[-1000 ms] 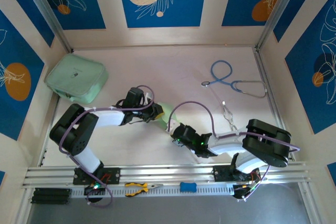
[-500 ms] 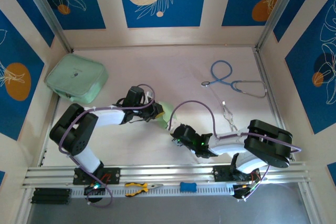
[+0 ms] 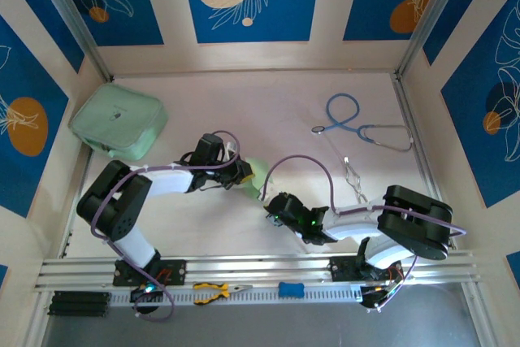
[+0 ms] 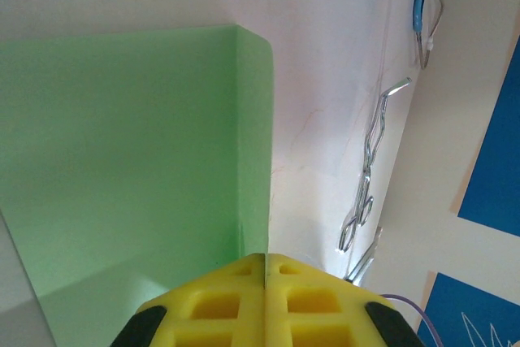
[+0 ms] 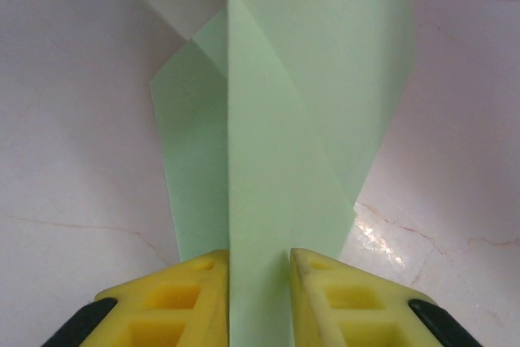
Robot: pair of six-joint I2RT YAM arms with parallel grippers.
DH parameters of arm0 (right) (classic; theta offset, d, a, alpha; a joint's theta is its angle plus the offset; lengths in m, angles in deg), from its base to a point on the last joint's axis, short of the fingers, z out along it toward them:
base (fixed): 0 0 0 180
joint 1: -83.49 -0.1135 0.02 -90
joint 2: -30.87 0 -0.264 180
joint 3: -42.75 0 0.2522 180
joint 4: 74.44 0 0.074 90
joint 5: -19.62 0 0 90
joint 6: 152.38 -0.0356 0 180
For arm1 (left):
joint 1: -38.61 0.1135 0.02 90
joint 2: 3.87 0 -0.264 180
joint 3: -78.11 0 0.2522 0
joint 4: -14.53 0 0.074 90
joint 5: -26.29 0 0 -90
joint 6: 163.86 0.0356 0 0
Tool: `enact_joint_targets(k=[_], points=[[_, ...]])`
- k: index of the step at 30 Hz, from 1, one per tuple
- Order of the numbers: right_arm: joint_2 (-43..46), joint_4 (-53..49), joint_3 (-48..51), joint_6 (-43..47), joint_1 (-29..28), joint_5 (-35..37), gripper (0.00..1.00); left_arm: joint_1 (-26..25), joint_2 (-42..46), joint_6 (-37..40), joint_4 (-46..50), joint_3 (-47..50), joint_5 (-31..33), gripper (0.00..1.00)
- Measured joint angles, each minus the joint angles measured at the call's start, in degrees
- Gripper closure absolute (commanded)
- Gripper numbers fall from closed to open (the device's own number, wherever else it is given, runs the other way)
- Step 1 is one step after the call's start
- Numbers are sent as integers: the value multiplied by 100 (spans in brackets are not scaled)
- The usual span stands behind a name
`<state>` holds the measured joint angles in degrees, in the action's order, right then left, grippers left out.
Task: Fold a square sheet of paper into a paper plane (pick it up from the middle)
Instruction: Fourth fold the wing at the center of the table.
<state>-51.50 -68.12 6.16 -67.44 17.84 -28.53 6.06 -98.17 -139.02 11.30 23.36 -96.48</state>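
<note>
Sheet [image 5: 276, 119] sits mid-table btw the arms, part-folded. L gripper [image 4: 266, 262] is pinched tight on one edge, R gripper [image 5: 260, 270] part-open w/ the folded strip loose between its fingers.

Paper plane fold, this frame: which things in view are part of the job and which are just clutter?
In the job:
- light-green paper sheet, partly folded
- left gripper, pinched shut on it
- right gripper, paper between its parted jaws

Lying about:
- mint-green pouch
- blue stethoscope
- metal forceps
- yellow-handled pliers
- small blue block
</note>
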Motion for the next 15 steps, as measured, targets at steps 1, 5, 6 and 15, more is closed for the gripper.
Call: enact_joint_targets(k=[1, 5, 6, 15], points=[[0, 0, 0, -2, 4, 0, 73, 0, 0, 11, 2, 0, -2, 94], [-7, 2, 0, -42, 11, 7, 72, 0, 0, 15, 7, 0, 0, 95], [-22, 7, 0, -42, 17, 22, 72, 0, 0, 17, 7, 0, 0, 95], [-151, 20, -31, -44, 31, 87, 72, 0, 0, 33, 9, 0, -2, 95]])
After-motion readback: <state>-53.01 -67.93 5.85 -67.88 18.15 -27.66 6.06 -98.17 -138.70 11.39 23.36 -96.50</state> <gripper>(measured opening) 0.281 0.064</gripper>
